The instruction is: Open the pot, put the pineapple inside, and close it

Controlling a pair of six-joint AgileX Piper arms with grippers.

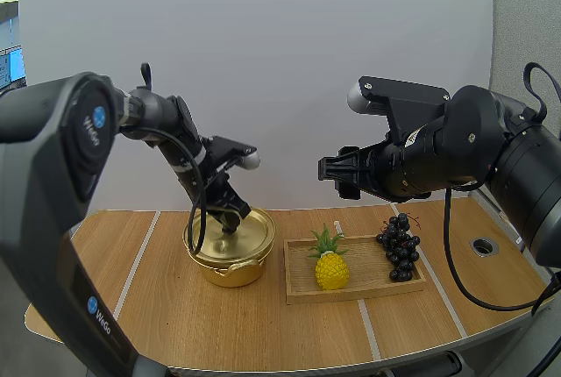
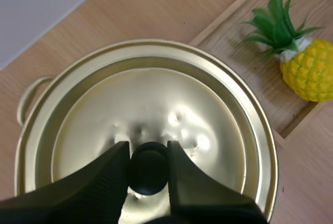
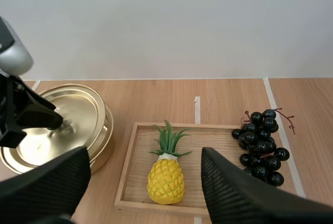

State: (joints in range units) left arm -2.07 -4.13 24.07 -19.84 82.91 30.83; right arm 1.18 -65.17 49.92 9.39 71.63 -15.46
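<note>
A desk of light wood was seen, crossed by pale strips running from front to back, with a plain white wall set behind it. Near the right edge of the desk a round metal-rimmed opening was let into the surface.

The golden pot was stood on the left half of the desk, just beside a wooden tray. The lid was just lifted off the pot, and one loop handle could be made out at the pot's side. The left gripper was lowered onto the middle of the lid, and the black knob was clamped between its fingers, one pressed to each side.

The pineapple was laid in the tray, at the end nearer the pot, with its green crown turned toward the wall. A bunch of dark grapes was draped over the far right corner of the tray, partly on the rim and partly on the desk.

The right gripper was held in the air above the desk, well clear of the tray, and it was released: its fingers were spread wide with nothing between them, and the pineapple and tray were seen through the gap.
</note>
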